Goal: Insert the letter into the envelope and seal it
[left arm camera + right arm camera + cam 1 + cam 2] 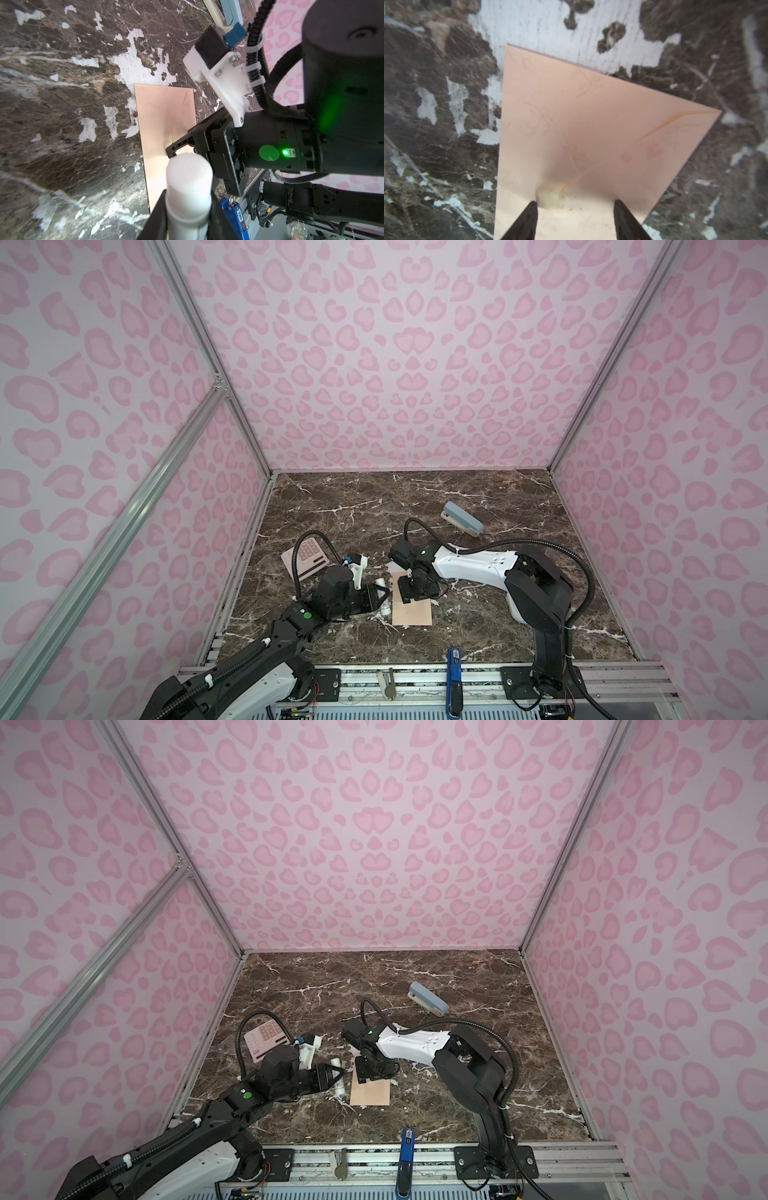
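Note:
The peach-orange envelope (415, 612) (372, 1092) lies flat on the marble table, its flap folded down; a diagonal seam shows on it in the right wrist view (581, 124). The letter is out of view. My right gripper (576, 207) (407, 598) points down at the envelope's middle, open, with nothing between its fingertips (529, 214). A pale glue smear (550, 197) sits by the flap's tip. My left gripper (188, 207) (381, 596) hovers just left of the envelope (166, 116), shut on a white glue stick (189, 182) (337, 1073).
A pink calculator (307, 558) lies at the left behind the left arm. A grey-blue stapler (463, 518) lies at the back right. A blue device (454, 672) stands on the front rail. Pink patterned walls close in three sides.

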You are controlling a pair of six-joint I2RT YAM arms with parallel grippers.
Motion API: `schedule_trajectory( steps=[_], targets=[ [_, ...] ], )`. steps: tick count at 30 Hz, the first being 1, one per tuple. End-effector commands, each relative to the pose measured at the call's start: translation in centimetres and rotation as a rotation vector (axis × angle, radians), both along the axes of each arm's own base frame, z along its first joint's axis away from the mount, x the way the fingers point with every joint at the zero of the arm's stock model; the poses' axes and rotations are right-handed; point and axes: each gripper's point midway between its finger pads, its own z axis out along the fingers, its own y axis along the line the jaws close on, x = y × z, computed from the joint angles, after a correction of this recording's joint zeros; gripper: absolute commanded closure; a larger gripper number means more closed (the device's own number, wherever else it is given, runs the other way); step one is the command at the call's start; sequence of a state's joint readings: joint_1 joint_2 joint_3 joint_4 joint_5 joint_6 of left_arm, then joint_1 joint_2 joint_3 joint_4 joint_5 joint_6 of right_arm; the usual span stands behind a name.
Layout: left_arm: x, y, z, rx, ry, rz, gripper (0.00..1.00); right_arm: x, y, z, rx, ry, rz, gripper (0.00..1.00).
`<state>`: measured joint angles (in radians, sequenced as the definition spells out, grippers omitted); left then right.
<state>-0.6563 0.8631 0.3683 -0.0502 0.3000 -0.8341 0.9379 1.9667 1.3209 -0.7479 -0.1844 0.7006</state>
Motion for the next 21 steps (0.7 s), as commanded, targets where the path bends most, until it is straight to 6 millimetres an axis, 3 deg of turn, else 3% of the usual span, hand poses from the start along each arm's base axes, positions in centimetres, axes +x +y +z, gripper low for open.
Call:
schedule_trajectory(
  steps=[1,13,21],
  targets=[
    [0.4,-0.2,1.1,-0.015,-0.033,-0.004,0.88,-1.4,-0.2,-0.1,0.017,0.071,0.009,0.39],
    [0.7,-0.3,2.3,-0.005,-0.055,-0.007,0.88,0.9,-2.0,5.5,0.057,-0.029,-0.024,0.39],
    [1.1,-0.6,3.0,0.000,-0.064,-0.014,0.87,2.8,-4.2,8.1,0.085,-0.085,-0.072,0.40]
  ],
)
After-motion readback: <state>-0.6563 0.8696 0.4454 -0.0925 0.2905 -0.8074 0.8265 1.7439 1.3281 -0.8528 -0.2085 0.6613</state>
